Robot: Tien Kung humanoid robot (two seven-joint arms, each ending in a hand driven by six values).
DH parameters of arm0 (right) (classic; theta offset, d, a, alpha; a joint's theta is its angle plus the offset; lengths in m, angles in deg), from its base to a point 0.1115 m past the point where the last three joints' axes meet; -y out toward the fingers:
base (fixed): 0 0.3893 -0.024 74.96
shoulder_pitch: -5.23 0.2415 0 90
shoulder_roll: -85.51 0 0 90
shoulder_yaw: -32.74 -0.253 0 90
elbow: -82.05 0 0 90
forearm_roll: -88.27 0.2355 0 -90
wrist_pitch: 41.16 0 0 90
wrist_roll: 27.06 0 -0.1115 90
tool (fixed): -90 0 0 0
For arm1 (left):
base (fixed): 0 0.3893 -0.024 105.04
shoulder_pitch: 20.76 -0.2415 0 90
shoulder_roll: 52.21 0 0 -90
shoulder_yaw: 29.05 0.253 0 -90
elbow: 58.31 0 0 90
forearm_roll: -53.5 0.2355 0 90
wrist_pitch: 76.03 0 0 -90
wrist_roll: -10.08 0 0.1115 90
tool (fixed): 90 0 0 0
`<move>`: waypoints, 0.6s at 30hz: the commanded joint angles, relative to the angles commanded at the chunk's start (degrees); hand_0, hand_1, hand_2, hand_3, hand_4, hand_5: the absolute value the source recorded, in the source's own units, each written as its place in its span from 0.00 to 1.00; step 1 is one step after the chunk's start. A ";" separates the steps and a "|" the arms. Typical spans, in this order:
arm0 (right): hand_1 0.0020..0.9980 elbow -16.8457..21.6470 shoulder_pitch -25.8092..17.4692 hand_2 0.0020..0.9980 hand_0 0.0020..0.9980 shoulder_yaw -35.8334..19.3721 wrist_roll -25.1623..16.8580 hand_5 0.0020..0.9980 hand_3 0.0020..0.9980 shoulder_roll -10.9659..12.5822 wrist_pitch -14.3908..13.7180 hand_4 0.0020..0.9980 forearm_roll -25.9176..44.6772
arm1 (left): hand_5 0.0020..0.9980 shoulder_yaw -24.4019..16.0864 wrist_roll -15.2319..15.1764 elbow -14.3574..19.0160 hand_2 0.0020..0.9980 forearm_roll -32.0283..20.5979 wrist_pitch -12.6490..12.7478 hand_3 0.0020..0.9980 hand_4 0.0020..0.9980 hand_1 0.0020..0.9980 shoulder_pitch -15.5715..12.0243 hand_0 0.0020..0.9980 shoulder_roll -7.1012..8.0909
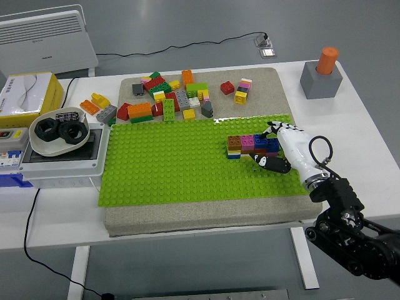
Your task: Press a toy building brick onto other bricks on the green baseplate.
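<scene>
Small row of stacked bricks [250,145] seated on the green baseplate [175,165], toward its right side: brown and pink tops, blue at the right end, with yellow and dark red layers beneath. Right robot hand [273,150] lying over the right end of that stack, palm down, fingers curved across the blue brick [267,144] and touching it; dark thumb tip just in front of the stack. Whether the fingers actually clamp the brick or merely bear down on it: cannot tell.

Judged from this: brick placed, pressing under way or near finished; left to do, seating it flush and lifting the hand clear.

Behind the stack, beyond the baseplate's far edge, a loose pile of spare bricks [165,100] on the grey mat [187,215]. Left robot hand out of view.
</scene>
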 joint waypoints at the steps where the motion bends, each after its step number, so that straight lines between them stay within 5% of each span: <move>1: 0.86 0.01 0.01 0.86 0.81 0.02 0.03 0.48 0.56 0.01 0.03 0.85 -0.05 | 1.00 0.01 0.00 0.00 0.56 -0.02 0.00 0.78 0.95 0.41 0.00 0.72 0.00; 18: 0.86 2.70 1.24 0.86 0.81 0.01 0.61 0.48 0.57 0.90 0.95 0.85 -1.38 | 1.00 0.03 0.04 0.00 0.56 0.01 -0.04 0.78 0.94 0.41 -0.04 0.72 0.07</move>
